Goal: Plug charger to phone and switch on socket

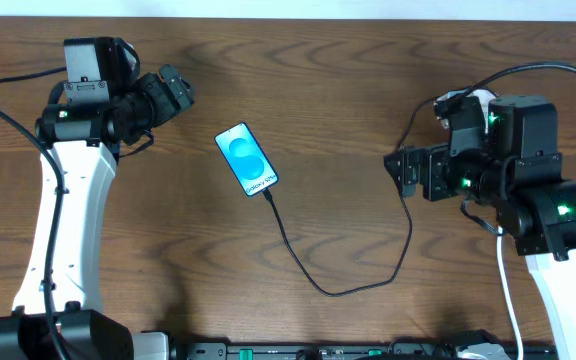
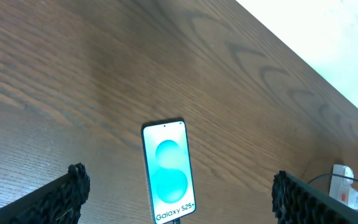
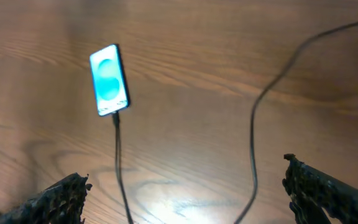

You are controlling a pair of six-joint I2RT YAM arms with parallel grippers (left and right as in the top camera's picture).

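On the table (image 1: 348, 60), charger (image 1: 409, 230) looks plugged into phone (image 1: 247, 160); socket (image 1: 476, 98), half hidden, seemingly left to switch; left fingers (image 2: 67, 194) and right fingers (image 3: 58, 200) wide, empty.

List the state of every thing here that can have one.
phone, screen lit, lying flat, face up
charger cable, tip appears plugged into the phone's bottom end, rest lying slack in a loop
power strip, mostly hidden, switch position cannot be told
left gripper, open, holding nothing
right gripper, open, holding nothing
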